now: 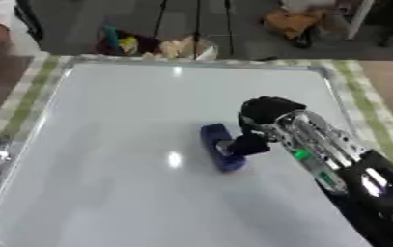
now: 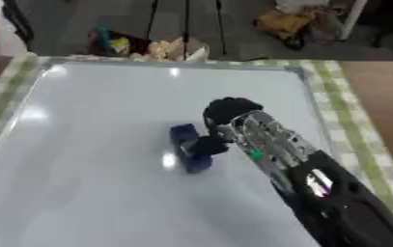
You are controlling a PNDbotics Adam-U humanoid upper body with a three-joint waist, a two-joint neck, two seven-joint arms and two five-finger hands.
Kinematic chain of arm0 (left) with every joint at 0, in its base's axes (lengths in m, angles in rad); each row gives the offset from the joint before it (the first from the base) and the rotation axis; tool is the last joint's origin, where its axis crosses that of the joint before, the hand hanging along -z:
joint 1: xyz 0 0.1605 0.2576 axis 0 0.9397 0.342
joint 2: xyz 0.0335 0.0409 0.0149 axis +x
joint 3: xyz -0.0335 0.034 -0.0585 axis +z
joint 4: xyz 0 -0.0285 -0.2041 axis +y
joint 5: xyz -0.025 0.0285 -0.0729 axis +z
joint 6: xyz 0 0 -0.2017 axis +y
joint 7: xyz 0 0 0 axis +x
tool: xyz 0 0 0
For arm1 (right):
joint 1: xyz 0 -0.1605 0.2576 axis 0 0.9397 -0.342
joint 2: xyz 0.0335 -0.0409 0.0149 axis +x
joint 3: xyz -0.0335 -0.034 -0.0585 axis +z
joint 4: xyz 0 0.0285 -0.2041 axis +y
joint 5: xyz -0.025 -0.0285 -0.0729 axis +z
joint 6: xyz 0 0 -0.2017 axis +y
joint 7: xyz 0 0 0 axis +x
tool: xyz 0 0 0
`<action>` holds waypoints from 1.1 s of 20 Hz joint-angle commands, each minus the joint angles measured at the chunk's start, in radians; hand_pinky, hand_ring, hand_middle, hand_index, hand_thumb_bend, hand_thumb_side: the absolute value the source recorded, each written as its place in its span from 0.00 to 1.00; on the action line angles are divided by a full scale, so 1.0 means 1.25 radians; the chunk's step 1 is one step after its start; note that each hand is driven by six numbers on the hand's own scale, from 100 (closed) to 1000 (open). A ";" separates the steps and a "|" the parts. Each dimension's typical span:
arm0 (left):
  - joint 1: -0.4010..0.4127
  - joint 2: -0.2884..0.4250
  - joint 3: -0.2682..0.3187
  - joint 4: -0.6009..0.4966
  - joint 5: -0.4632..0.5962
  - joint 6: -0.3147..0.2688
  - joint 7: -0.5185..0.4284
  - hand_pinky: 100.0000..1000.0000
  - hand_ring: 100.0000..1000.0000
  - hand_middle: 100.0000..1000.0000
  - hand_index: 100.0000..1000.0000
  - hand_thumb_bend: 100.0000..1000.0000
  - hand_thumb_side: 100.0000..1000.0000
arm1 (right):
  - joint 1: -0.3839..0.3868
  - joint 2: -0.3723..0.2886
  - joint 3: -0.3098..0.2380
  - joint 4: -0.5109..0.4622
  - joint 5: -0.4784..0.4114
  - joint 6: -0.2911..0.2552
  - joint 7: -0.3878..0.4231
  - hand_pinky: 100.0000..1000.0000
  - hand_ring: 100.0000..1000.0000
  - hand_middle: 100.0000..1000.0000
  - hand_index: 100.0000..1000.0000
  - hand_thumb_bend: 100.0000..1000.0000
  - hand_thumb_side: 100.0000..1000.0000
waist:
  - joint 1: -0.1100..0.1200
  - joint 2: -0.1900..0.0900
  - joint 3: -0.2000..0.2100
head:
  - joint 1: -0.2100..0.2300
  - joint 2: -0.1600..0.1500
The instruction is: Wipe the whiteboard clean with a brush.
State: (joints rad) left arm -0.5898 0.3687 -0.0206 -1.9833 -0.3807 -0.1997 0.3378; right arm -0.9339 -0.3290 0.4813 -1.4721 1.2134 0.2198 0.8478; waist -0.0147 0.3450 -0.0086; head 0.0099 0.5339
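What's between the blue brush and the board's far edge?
Nothing: bare whiteboard with only light glare, clearest in the left eye view. The right hand is at the brush mid-board.

From where I stand, the right hand (image 1: 263, 126) covers part of the blue brush (image 1: 219, 150), its fingers a dark blur, and the whiteboard (image 1: 123, 125) runs off the bottom edge.
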 commanded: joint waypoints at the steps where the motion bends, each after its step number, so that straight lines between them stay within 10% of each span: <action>1: -0.016 0.007 -0.001 -0.013 0.003 -0.003 -0.002 0.84 0.90 0.88 0.94 0.19 1.00 | -0.021 -0.011 -0.009 -0.040 -0.021 0.000 0.005 0.58 0.71 0.61 0.13 0.18 1.00 | 0.002 -0.015 0.000 | -0.002 -0.007; 22: -0.021 0.003 -0.001 -0.013 0.004 -0.008 -0.001 0.83 0.90 0.88 0.92 0.20 1.00 | -0.007 0.023 -0.013 0.030 -0.009 0.038 0.022 0.55 0.72 0.60 0.08 0.18 1.00 | -0.002 -0.016 0.007 | -0.006 -0.007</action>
State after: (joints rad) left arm -0.5998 0.3677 -0.0209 -1.9833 -0.3784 -0.2044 0.3361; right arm -0.9312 -0.2996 0.4793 -1.4408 1.1896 0.2549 0.8740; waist -0.0202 0.3450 -0.0007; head 0.0059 0.5337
